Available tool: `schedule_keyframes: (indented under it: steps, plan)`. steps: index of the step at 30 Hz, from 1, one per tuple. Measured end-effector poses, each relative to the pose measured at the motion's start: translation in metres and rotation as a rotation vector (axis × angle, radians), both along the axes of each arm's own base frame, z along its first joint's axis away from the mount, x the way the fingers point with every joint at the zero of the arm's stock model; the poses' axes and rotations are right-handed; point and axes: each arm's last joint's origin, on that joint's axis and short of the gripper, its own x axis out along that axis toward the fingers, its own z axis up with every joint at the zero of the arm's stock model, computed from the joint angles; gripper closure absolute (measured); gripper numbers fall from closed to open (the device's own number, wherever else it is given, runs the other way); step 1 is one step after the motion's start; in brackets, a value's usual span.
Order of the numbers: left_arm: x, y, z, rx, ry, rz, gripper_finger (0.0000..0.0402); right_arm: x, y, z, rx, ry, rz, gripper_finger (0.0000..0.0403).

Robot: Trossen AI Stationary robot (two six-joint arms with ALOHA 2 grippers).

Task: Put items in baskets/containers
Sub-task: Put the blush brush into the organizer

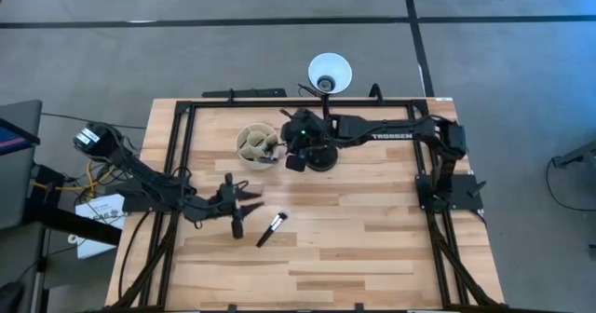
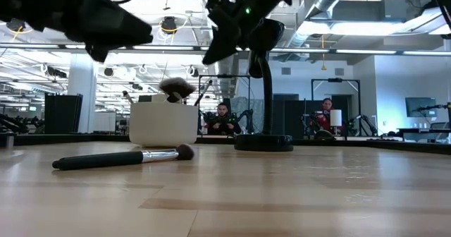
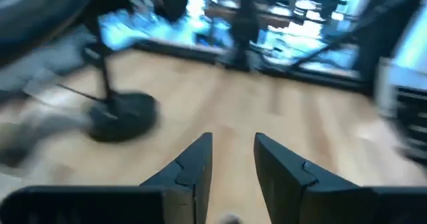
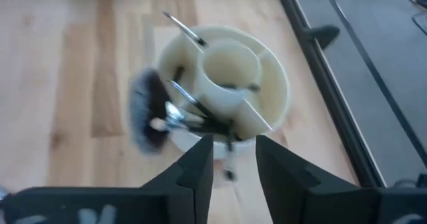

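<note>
Tabletop point(image 1: 372, 248) of pale wood planks fills the middle of the room, framed by black rails. Both dark arms reach in over it. The right arm stretches across the far side, and its gripper point(image 1: 294, 145) hangs just beside the cup point(image 1: 253, 146), above the lamp base point(image 1: 321, 157). Seen from its wrist, its jaws stand slightly apart with nothing between them, directly over the near wall of the cup point(image 4: 267, 97). The left arm comes in low from the middle of the left side; its gripper point(image 1: 244, 201) hovers above the wood, jaws parted and empty.

The black desk lamp stands at the far edge, its white shade point(image 1: 330, 72) past the rail.

The cream cup sits left of the lamp base, with several brushes standing in its compartments; a wide fan-shaped one point(image 4: 148, 117) leans out over the rim.

One brush point(image 1: 271, 229) lies flat on the wood, near the left gripper and well apart from the cup.
</note>
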Motion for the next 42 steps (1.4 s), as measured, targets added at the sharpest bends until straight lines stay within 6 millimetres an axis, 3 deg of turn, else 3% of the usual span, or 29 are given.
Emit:
schedule_keyframes:
  steps: [3,9,19,32,42]
  plan:
    - [0.004,-0.005,-0.012,-0.068,0.048,-0.079,0.0294,0.003,0.013,0.01,-0.002,-0.014,0.032,0.0294]
    - [0.016,-0.013,-0.054,-0.109,0.198,-0.045,0.0282,0.004,0.044,0.028,0.002,0.018,0.107,0.0294]
    - [0.051,-0.039,-0.085,-0.083,0.286,-0.032,0.0251,-0.005,0.077,0.033,0.012,0.139,0.184,0.0294]
    - [0.056,-0.042,-0.113,-0.078,0.334,0.021,0.0266,-0.011,0.082,0.028,0.044,0.213,0.162,0.0294]
    - [0.059,-0.035,-0.112,-0.102,0.36,-0.001,0.0338,-0.011,0.082,0.028,0.044,0.21,0.164,0.0294]
